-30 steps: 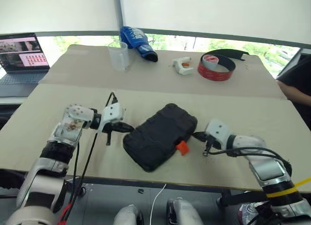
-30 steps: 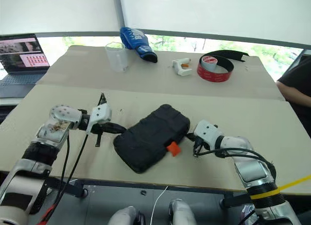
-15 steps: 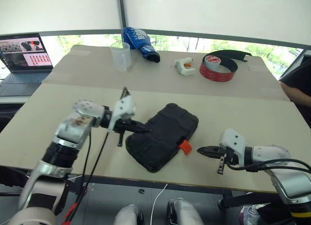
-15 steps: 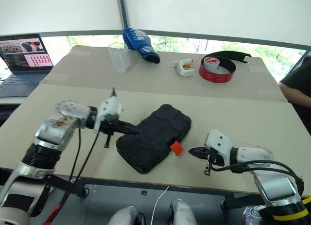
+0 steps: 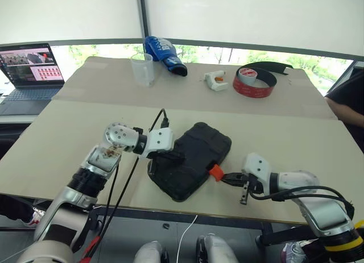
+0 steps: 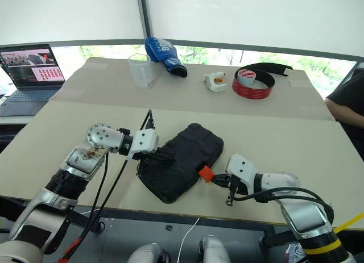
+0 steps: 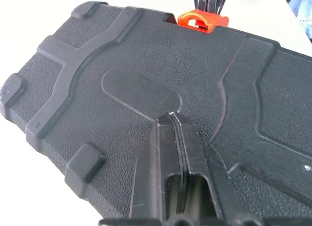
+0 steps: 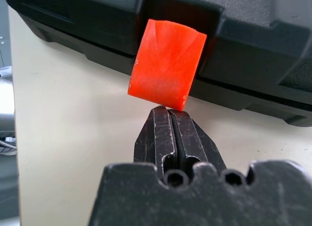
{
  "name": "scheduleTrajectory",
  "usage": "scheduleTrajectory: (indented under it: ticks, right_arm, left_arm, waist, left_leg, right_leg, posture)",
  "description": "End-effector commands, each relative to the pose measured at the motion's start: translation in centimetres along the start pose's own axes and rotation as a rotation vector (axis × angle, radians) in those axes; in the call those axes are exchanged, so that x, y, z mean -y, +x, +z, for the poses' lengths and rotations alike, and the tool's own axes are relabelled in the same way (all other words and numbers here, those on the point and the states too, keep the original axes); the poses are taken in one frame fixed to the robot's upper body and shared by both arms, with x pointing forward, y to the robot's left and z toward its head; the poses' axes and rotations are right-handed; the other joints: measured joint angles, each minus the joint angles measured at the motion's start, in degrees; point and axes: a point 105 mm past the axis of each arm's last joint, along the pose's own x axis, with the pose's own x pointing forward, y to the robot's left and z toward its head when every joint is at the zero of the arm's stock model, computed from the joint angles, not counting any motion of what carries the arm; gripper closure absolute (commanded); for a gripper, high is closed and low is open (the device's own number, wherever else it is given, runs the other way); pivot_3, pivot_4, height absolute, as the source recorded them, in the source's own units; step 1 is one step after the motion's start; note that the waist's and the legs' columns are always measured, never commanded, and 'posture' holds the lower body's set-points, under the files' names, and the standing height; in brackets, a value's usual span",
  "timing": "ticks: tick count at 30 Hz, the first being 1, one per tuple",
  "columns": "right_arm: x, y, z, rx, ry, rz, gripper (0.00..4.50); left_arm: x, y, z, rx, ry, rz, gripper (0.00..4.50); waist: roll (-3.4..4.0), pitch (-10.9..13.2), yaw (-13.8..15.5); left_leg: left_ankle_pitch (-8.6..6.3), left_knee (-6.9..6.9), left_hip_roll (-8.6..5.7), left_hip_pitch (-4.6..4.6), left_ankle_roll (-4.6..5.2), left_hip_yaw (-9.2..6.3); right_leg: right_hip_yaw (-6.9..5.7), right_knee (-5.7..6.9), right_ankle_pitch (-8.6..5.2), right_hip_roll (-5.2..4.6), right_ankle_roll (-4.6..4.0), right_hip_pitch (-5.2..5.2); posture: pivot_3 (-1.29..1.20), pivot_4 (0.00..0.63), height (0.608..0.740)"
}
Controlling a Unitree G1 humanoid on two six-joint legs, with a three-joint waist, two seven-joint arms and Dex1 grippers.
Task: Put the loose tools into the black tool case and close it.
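Observation:
The black tool case [image 5: 190,167] lies with its lid down near the table's front edge, its orange latch [image 5: 215,172] sticking out on the right side. My left gripper [image 5: 180,157] is shut, and its tips rest on the textured lid [image 7: 122,65]. My right gripper [image 5: 224,176] is shut too, pointing left at the case. In the right wrist view its tips [image 8: 168,113] touch the lower edge of the latch [image 8: 167,63]. The loose tools are out of view.
At the back of the table stand a big red-and-grey tape roll [image 5: 253,81], a small white object [image 5: 215,79], a clear cup [image 5: 142,69] and a blue bag [image 5: 163,51]. A laptop [image 5: 28,67] sits far left. A person [image 5: 348,98] is at the right edge.
My left gripper slid right from beside the case onto its lid. My right gripper drew back toward me, then its tips closed in on the orange latch.

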Motion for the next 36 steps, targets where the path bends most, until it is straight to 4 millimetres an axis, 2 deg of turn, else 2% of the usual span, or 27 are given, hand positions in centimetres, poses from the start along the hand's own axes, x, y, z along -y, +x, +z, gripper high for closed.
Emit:
scheduleTrajectory:
  ticks: [1, 5, 8, 12, 17, 22, 33, 36]
  right_arm:
    - [0.2, -2.1, 1.0, 0.0, -0.044, 0.018, 4.5]
    - [0.3, -4.0, 1.9, 0.015, -0.033, 0.036, 4.5]
    - [0.3, -4.4, 3.2, 0.061, -0.017, 0.043, 4.5]
    - [-0.2, -2.9, 3.5, 0.071, -0.011, 0.051, 4.5]
    - [-0.9, -0.4, 2.1, 0.045, 0.009, 0.059, 4.5]
    - [-0.2, 1.3, 1.5, 0.046, 0.033, 0.013, 4.5]
    - [0.3, 0.9, 1.8, 0.063, 0.034, -0.03, 4.5]
    - [0.4, 1.1, 2.5, 0.096, 0.044, -0.047, 4.5]
  left_arm:
    - [1.1, 0.6, -2.2, -0.084, -0.066, -0.035, 4.48]
    - [0.8, 0.4, -2.2, -0.086, -0.063, -0.027, 4.48]
    - [0.6, 0.4, -2.3, -0.086, -0.062, -0.02, 4.48]
    - [0.4, 0.5, -2.2, -0.083, -0.057, -0.016, 4.48]
    - [0.2, 0.6, -2.0, -0.079, -0.053, -0.009, 4.48]
    - [0.1, 0.5, -1.9, -0.078, -0.052, -0.003, 4.48]
    - [0.2, 0.4, -2.0, -0.071, -0.06, 0.011, 4.48]
    - [0.3, 0.6, -2.0, -0.072, -0.054, 0.008, 4.48]
  waist:
    - [0.0, 0.0, 0.06]
    - [-0.01, -0.03, 0.08]
    - [-0.03, -0.05, 0.02]
    - [-0.05, -0.08, 0.04]
    - [-0.12, -0.15, 0.14]
    - [-0.12, -0.16, 0.07]
    - [-0.11, -0.16, 0.01]
    - [-0.11, -0.16, -0.04]
  left_leg:
    - [-0.01, 0.0, 0.0, 0.0, 0.01, 0.0]
    - [-0.03, 0.0, 0.0, -0.03, 0.06, -0.02]
    - [-0.03, -0.02, 0.02, 0.01, 0.06, -0.02]
    - [-0.04, -0.02, 0.03, 0.0, 0.07, -0.06]
    - [-0.06, -0.02, 0.02, -0.04, 0.1, -0.05]
    - [-0.06, 0.01, 0.01, -0.07, 0.1, -0.03]
    - [-0.05, -0.01, 0.02, -0.06, 0.09, -0.02]
    - [-0.05, -0.02, 0.02, -0.06, 0.09, -0.02]
  right_leg:
    - [0.0, 0.0, 0.0, 0.0, 0.0, 0.0]
    - [-0.01, -0.03, 0.0, 0.0, 0.0, -0.01]
    - [0.02, -0.02, 0.0, 0.01, 0.0, 0.0]
    - [0.06, -0.02, 0.0, 0.0, 0.0, 0.0]
    - [0.23, -0.03, 0.0, 0.0, 0.0, -0.01]
    - [0.25, -0.03, 0.0, 0.0, 0.0, -0.04]
    - [0.26, -0.03, -0.01, 0.02, 0.0, -0.05]
    - [0.27, -0.03, -0.01, 0.02, 0.0, -0.05]
  posture:
    - [0.0, 0.15, 0.73]
    - [0.0, 0.15, 0.73]
    - [0.0, 0.15, 0.73]
    - [0.0, 0.15, 0.73]
    - [0.0, 0.15, 0.73]
    - [0.0, 0.15, 0.73]
    - [0.0, 0.15, 0.73]
    - [0.0, 0.15, 0.73]
